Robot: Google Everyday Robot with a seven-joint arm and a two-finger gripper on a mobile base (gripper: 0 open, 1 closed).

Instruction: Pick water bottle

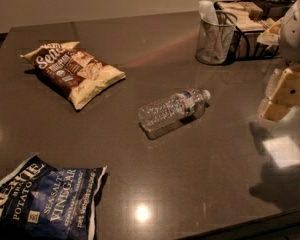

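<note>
The water bottle (172, 108) is a small clear ribbed plastic bottle with a white cap and a red, white and blue label near its neck. It lies on its side in the middle of the dark table (155, 44), cap pointing right and slightly away. My gripper (282, 100) hangs at the right edge of the view, above the table and well to the right of the bottle. Its two tan fingers (293, 86) stand apart, open and empty. The white arm above it runs out of view.
A brown-and-yellow chip bag (72, 71) lies at the back left. A blue salt and vinegar chip bag (45, 201) lies at the front left. A wire mesh cup (216, 38) and a black rack of packets (250, 21) stand at the back right.
</note>
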